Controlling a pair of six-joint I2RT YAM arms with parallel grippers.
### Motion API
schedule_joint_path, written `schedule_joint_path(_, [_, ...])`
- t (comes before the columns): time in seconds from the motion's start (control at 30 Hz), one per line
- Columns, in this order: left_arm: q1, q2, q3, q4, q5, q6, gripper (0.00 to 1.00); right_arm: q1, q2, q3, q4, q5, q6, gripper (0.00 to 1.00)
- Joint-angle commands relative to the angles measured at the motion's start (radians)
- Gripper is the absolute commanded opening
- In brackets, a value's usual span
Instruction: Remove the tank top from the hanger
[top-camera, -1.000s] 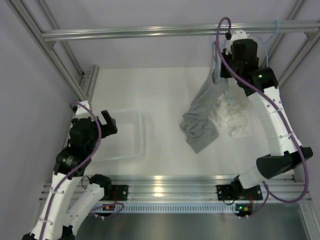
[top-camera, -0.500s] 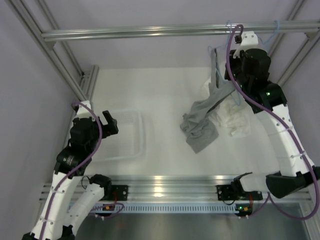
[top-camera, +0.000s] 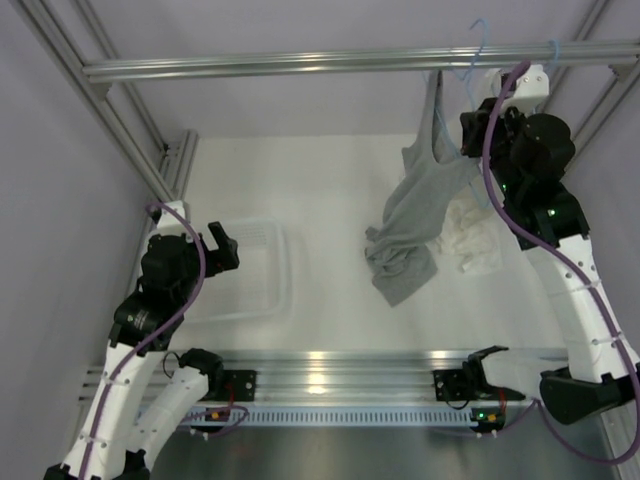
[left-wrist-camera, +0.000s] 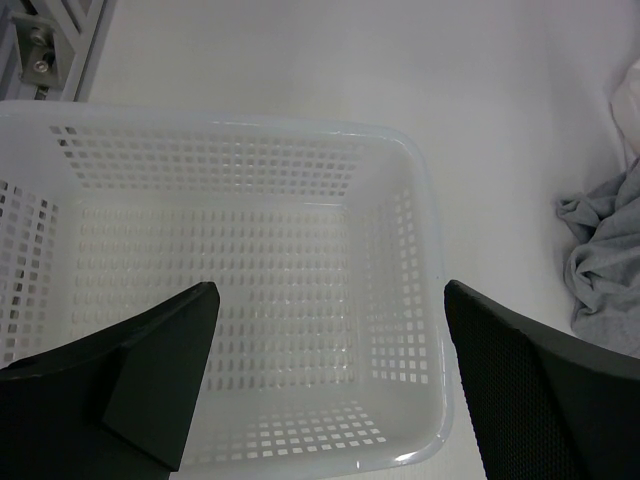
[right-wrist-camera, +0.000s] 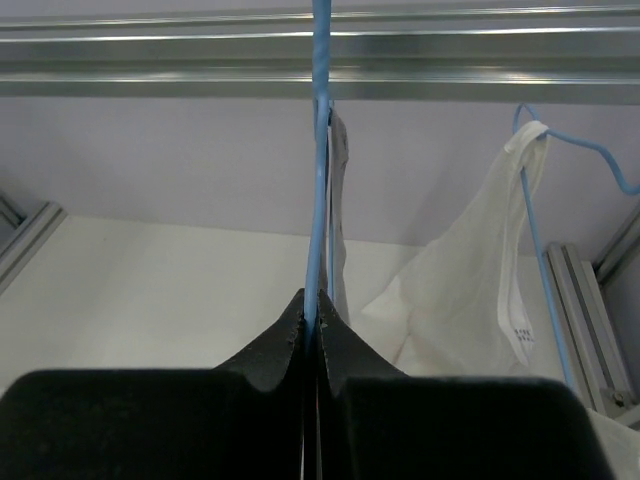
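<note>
Right gripper (right-wrist-camera: 311, 312) pinches the blue hanger (right-wrist-camera: 320, 150) up at one o'clock. The grey tank top (top-camera: 408, 225) hangs from it, its hem crumpled on the table (top-camera: 300, 180). Left gripper (left-wrist-camera: 328, 295) hovers, fingers spread, over the white basket (left-wrist-camera: 300, 128) at eight o'clock.

Robotics laboratory test cell. Evidence: an aluminium extrusion frame (top-camera: 300, 65) encloses a bare white table (top-camera: 320, 170). The walls (top-camera: 60, 150) are plain and blank. The left arm (top-camera: 150, 300) and right arm (top-camera: 565, 270) are bolted to a slotted mounting rail (top-camera: 330, 368) at the near edge.
</note>
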Motion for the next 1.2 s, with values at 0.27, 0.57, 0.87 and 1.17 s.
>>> schedule_joint_path(0.27, [0.004,0.017,0.002,0.062,0.047,0.012,0.99,-0.014,-0.31,-0.244,0.115,-0.105,0.058,0.0])
schedule_joint_path(0.57, [-0.002,0.202,0.115,0.262,0.642,-0.184,0.99,-0.012,-0.487,-0.332,-0.056,-0.347,0.108,0.0])
schedule_joint_path(0.87, [-0.54,0.59,0.448,0.517,0.365,-0.158,0.99,-0.012,-0.581,-0.291,-0.173,-0.56,0.13,0.0])
schedule_joint_path(1.17, [-0.598,0.739,0.602,0.643,0.292,0.046,0.91,-0.012,-0.611,-0.284,-0.188,-0.634,0.186,0.0])
